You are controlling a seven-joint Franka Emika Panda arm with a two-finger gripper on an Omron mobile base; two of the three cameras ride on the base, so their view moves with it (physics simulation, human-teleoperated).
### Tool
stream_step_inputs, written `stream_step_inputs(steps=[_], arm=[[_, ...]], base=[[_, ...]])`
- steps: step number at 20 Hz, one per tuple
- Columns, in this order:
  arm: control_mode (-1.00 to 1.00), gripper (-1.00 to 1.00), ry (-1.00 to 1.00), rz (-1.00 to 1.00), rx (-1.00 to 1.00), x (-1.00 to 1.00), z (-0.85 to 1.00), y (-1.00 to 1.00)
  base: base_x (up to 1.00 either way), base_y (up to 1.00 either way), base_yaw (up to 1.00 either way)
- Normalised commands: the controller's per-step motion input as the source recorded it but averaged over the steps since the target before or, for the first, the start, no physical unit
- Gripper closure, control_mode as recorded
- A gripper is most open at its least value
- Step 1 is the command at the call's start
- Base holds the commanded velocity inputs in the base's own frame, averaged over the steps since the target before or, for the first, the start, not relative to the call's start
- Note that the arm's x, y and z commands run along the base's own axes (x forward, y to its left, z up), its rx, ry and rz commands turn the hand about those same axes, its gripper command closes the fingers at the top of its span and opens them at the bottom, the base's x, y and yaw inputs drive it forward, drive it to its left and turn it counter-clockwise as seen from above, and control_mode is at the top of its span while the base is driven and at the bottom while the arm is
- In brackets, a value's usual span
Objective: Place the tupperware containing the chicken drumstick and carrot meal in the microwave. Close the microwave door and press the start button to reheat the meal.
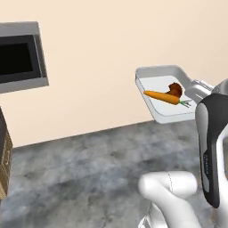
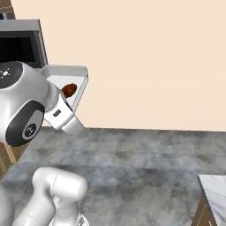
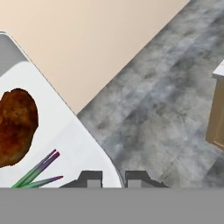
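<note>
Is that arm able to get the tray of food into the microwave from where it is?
Probably not: the end effector holds the tupperware in mid-air, and the microwave stands open with nothing between, but the base must first drive nearer to it.

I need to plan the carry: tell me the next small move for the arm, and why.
Probably hold the arm still with the tupperware while the base drives nearer to the microwave. The gripper is shut on the tray's rim and holds it in the air, above the grey floor, with the chicken drumstick and carrot inside. The microwave sits well off to the left, its dark cavity facing the room.
</note>
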Motion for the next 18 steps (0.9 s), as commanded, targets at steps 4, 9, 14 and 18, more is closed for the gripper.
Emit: stream_step_inputs(steps=[4,9,14,18], arm=[[1.0,1.0,0.0,0.0,0.0,0.0,0.0,0.0],[1.0,1.0,0.0,0.0,0.0,0.0,0.0,0.0],[1.0,1.0,0.0,0.0,0.0,0.0,0.0,0.0],[1.0,1.0,0.0,0.0,0.0,0.0,0.0,0.0]], base=[[1.0,0.0,-0.08],[1.0,0.0,-0.03],[1.0,0.0,0.0],[1.0,-0.01,0.0]])
